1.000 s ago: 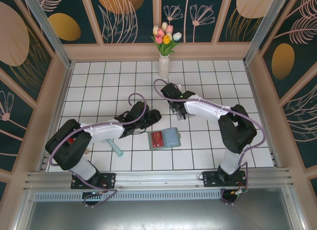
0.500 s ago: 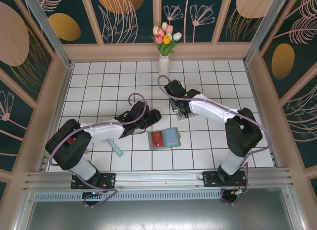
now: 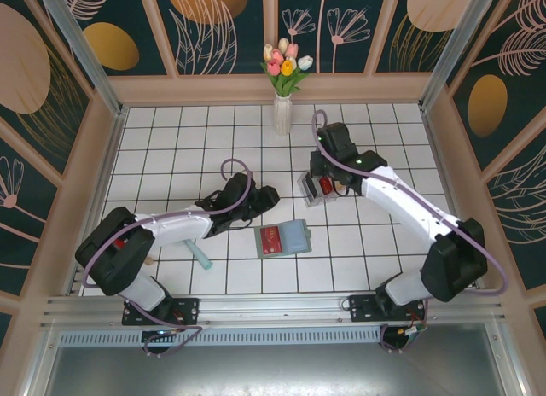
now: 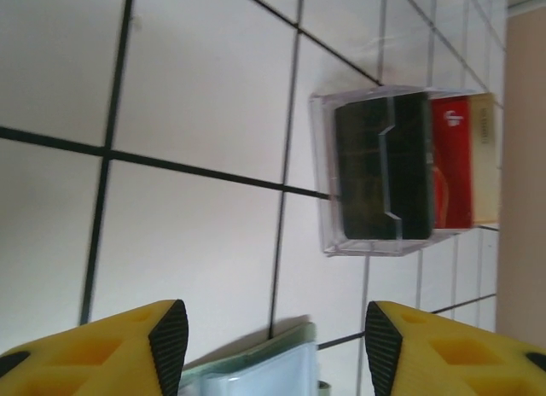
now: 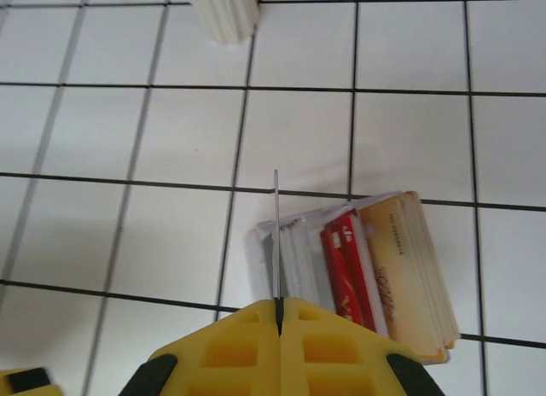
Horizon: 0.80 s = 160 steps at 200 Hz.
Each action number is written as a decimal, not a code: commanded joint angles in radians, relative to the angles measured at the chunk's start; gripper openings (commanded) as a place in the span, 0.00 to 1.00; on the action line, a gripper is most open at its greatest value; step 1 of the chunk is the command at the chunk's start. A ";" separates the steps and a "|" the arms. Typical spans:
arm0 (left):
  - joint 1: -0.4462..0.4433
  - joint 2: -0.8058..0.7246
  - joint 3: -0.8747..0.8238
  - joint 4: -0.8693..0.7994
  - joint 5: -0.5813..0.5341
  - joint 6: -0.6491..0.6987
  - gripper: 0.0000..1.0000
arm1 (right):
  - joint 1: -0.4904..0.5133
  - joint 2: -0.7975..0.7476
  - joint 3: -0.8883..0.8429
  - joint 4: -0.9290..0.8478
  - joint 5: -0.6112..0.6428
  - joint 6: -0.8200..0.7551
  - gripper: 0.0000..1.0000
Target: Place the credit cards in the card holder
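Carrying everything, the tiled desk (image 3: 171, 148) has the open card holder (image 3: 296, 235) near its middle, a red card (image 3: 271, 240) on its left half. Just far-right of it, a clear box (image 3: 307, 191) holds more cards (image 5: 392, 268). Above it the right fingers (image 5: 239, 349) pinch what looks like a thin card (image 5: 275, 234), edge-on; the left fingers (image 4: 128, 345) gape empty beside the holder.

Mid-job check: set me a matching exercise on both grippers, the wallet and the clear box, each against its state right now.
Things:
1. left gripper
2. right gripper
3. card holder
4. clear box

States:
A. holds a tan card
B. shut on a thin card seen edge-on
C. open, gripping nothing
D. lies open, red card on it

Pairs: 1-C, 2-B, 3-D, 4-A
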 commanded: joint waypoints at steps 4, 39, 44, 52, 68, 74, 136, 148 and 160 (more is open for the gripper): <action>0.042 -0.066 -0.064 0.261 0.136 -0.044 0.63 | -0.066 -0.095 -0.071 0.092 -0.297 0.086 0.00; 0.083 -0.063 -0.107 0.567 0.309 -0.126 0.68 | -0.138 -0.192 -0.159 0.240 -0.593 0.209 0.00; 0.084 -0.058 -0.099 0.577 0.322 -0.127 0.68 | -0.142 -0.198 -0.167 0.256 -0.627 0.223 0.00; 0.084 -0.054 -0.093 0.610 0.336 -0.134 0.68 | -0.145 -0.205 -0.176 0.277 -0.664 0.241 0.00; 0.084 -0.036 -0.090 0.691 0.357 -0.159 0.68 | -0.151 -0.213 -0.190 0.312 -0.726 0.267 0.00; 0.084 -0.025 -0.083 0.717 0.375 -0.168 0.68 | -0.152 -0.215 -0.195 0.327 -0.750 0.276 0.00; 0.085 0.012 -0.076 0.873 0.412 -0.241 0.45 | -0.159 -0.217 -0.253 0.438 -0.848 0.358 0.00; 0.084 0.010 -0.076 0.873 0.412 -0.241 0.38 | -0.160 -0.217 -0.266 0.451 -0.851 0.369 0.00; 0.084 0.009 -0.080 0.875 0.409 -0.244 0.30 | -0.163 -0.216 -0.274 0.464 -0.852 0.378 0.00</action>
